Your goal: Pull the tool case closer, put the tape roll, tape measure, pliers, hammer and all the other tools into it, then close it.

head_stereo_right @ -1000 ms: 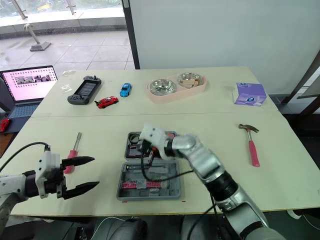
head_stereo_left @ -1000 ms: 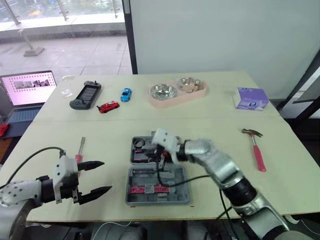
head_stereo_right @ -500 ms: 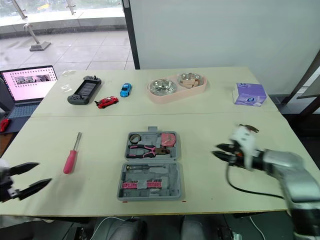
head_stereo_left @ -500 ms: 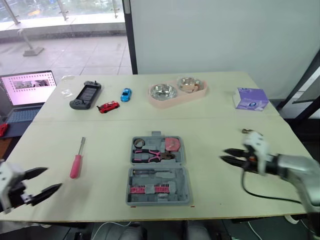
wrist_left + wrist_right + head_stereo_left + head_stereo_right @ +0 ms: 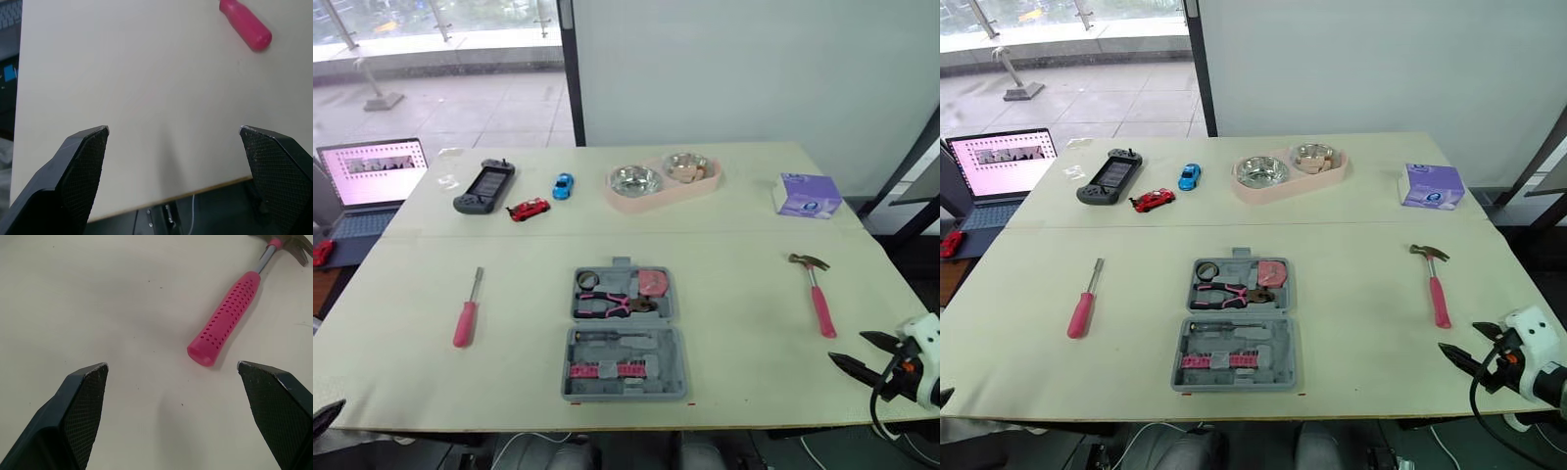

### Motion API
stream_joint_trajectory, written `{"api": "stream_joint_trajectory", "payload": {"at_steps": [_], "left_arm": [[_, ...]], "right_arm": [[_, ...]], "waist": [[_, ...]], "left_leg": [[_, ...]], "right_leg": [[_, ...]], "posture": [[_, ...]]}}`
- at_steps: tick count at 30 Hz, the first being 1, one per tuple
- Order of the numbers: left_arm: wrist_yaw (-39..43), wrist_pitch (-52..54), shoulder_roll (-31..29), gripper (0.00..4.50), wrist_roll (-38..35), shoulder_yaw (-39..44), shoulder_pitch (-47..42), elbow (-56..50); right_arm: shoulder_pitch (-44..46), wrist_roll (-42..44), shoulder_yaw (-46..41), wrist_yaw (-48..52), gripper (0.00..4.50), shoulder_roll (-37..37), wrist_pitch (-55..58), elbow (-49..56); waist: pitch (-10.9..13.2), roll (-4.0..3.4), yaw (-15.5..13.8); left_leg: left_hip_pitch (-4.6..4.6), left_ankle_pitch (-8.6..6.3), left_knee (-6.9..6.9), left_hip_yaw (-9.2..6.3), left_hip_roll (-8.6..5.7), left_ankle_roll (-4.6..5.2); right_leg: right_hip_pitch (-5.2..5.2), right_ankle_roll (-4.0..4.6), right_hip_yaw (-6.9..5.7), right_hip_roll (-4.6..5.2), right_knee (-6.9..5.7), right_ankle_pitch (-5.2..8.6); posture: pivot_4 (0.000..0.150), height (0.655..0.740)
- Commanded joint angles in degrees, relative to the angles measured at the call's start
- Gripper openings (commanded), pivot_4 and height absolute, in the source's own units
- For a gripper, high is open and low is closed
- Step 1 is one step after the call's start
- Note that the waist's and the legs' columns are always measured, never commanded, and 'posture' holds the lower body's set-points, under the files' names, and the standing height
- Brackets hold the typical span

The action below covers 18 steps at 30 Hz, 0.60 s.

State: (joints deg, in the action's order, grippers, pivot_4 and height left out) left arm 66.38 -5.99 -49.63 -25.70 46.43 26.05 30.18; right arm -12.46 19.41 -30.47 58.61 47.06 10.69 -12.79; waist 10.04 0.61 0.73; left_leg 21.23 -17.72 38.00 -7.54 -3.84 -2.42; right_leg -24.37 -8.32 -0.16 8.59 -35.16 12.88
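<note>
Tool case [image 5: 625,338] lies open at mid-desk [image 5: 744,333], pliers [image 5: 612,305] seated inside. Hammer [image 5: 820,305] lies well right of the case and screwdriver [image 5: 465,313] well left. Right hand [image 5: 171,367], far right of the case, is released and empty. Left hand [image 5: 173,129], far left of the case, likewise.

The tool case [image 5: 625,338] is grey, its pliers [image 5: 607,304] pink and black. The hammer [image 5: 227,318] has a pink grip dotted with holes; the screwdriver [image 5: 464,321] handle is plain pink. The right gripper [image 5: 171,364] is black, cross-hatched on its inner faces. The table [image 5: 744,323] is cream.
</note>
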Motion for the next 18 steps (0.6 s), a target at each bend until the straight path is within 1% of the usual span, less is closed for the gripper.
{"api": "stream_joint_trajectory", "payload": {"at_steps": [1,6,10,14,18], "left_arm": [[0.23,-0.22,-0.61,4.5,-0.8,0.35,-0.27,-2.01],[-0.75,4.03,2.86,4.5,-2.13,-3.48,0.28,-13.85],[-3.47,10.03,6.54,4.5,-4.55,-7.24,1.68,-29.14],[-6.15,15.16,8.93,4.5,-5.78,-11.87,2.85,-41.91],[-8.51,20.98,9.54,4.5,-8.31,-17.24,1.97,-52.04]], "right_arm": [[-0.41,0.85,-0.9,-0.47,4.47,0.01,-1.03,0.9],[-2.4,4.23,-2.0,-4.89,4.47,-3.5,4.46,9.37],[-3.21,1.72,-1.13,-19.84,4.47,-10.1,11.85,21.15],[2.75,-0.95,-0.82,-37.38,4.47,-15.6,25.97,28.12],[10.78,-2.93,1.62,-45.92,4.47,-17.44,34.27,28.68]], "waist": [[0.0,0.0,0.0],[-0.01,-0.02,-0.06],[-0.02,-0.01,-0.12],[-0.03,-0.06,-0.03],[-0.03,-0.12,-0.1]], "left_leg": [[0.0,0.0,0.0,0.0,0.0,0.0],[0.0,0.0,0.0,-0.02,0.02,0.0],[0.05,0.0,0.0,-0.09,0.03,-0.01],[0.03,0.0,0.01,-0.1,0.02,-0.01],[0.04,0.0,0.01,-0.04,-0.01,-0.02]], "right_leg": [[0.0,0.0,0.0,0.0,0.0,0.0],[0.0,0.03,0.01,0.0,-0.01,0.01],[-0.02,-0.04,0.01,0.0,-0.01,-0.02],[-0.04,0.14,0.12,0.01,-0.01,0.02],[-0.08,0.17,0.13,-0.02,-0.02,0.03]], "posture": [[0.15,0.7239],[0.15,0.7239],[0.15,0.7239],[0.15,0.7239],[0.15,0.7239]]}}
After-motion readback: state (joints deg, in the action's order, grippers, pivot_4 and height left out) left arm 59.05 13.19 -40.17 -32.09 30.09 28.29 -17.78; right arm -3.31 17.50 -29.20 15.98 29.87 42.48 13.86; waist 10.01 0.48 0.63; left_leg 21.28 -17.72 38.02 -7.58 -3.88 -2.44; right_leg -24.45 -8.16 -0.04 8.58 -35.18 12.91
